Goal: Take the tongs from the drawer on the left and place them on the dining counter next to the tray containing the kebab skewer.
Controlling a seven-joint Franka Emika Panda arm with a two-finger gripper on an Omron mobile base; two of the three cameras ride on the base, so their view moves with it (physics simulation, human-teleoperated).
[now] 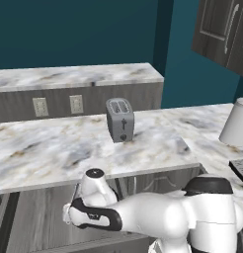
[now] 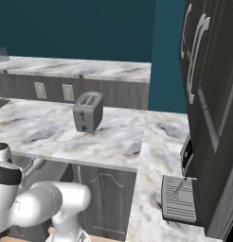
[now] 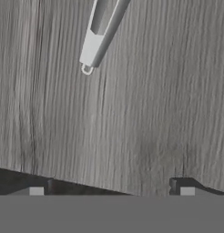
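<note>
Drawer (image 3: 132,113) — handle (image 3: 101,32) end close ahead

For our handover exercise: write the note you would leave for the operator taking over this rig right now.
Gripper: open, holding nothing, low in front of the cabinets under the marble counter.
Tongs: lying on the grey wood-grain surface ahead of the fingertips, joined end nearest, not yet gripped.
Done: reached the tongs, apparently inside the drawer.
Left: close in, grip the tongs, lift them, carry to the dining counter, set beside the tray.
</note>
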